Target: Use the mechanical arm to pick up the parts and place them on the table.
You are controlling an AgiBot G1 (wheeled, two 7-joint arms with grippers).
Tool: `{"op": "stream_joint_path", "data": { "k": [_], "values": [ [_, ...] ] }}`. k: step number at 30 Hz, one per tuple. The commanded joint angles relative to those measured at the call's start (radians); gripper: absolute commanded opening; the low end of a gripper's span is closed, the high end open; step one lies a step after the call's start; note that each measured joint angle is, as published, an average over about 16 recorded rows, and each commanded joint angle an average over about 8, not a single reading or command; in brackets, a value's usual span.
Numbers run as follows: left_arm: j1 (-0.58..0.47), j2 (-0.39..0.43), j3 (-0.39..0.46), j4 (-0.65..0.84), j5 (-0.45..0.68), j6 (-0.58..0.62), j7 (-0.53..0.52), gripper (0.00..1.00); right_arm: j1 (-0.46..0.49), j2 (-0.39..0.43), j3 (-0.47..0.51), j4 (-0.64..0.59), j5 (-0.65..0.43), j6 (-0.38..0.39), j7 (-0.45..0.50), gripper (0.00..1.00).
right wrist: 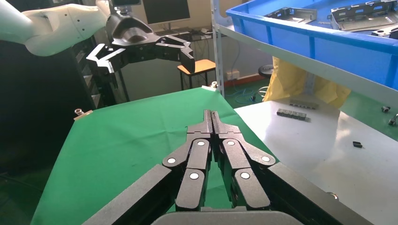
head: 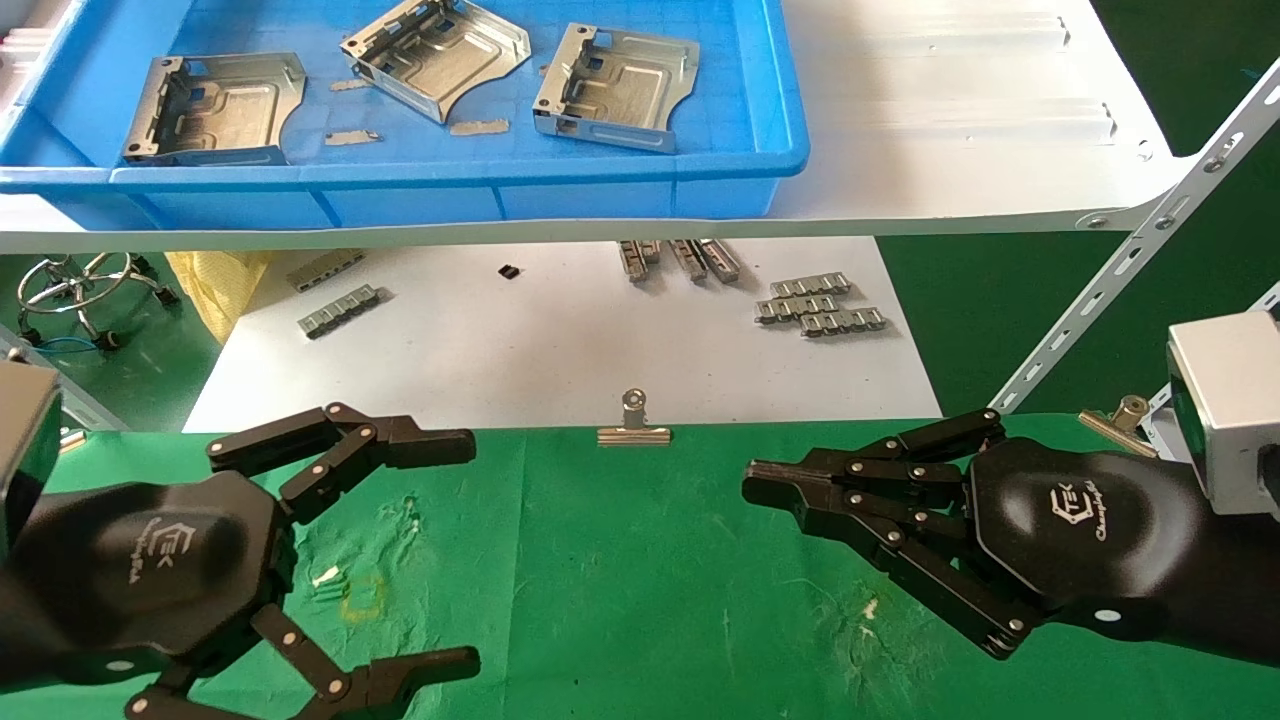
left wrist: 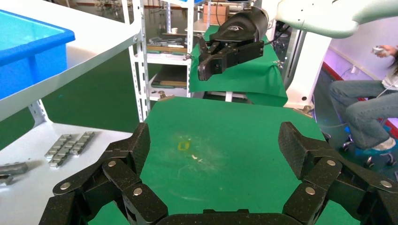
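While three sheet-metal brackets (head: 430,55) lie in the blue tray (head: 770,120) on the shelf, the left tool (head: 470,550) hovers spread wide and empty over the green desk (head: 620,590), and the right tool (head: 760,487) hovers pinched closed, empty.

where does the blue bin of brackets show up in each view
Head view: blue bin top left, on the white shelf.
Left wrist view: a corner of it at one edge.
Right wrist view: its long side on the shelf.
Shared landmark: green cloth table.
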Motion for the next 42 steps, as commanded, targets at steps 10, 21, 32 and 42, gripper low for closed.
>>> {"op": "stream_joint_path", "data": {
  "k": [10,21,32,42],
  "values": [
    [-0.225,0.032,0.023,0.027,0.107,-0.049,-0.059,1.0,0.0,0.0,0.0,0.0,0.0,0.0,0.0,0.0],
    [-0.789,0.308,0.187,0.607,0.526,-0.218,-0.014,1.0,0.0,0.0,0.0,0.0,0.0,0.0,0.0,0.0],
    [-1.008,0.527,0.288,1.062,0.764,-0.548,0.069,0.41,0.0,0.0,0.0,0.0,0.0,0.0,0.0,0.2],
    [-1.05,0.589,0.318,1.216,0.81,-0.58,0.107,0.0,0.0,0.0,0.0,0.0,0.0,0.0,0.0,1.0]
  ]
}}
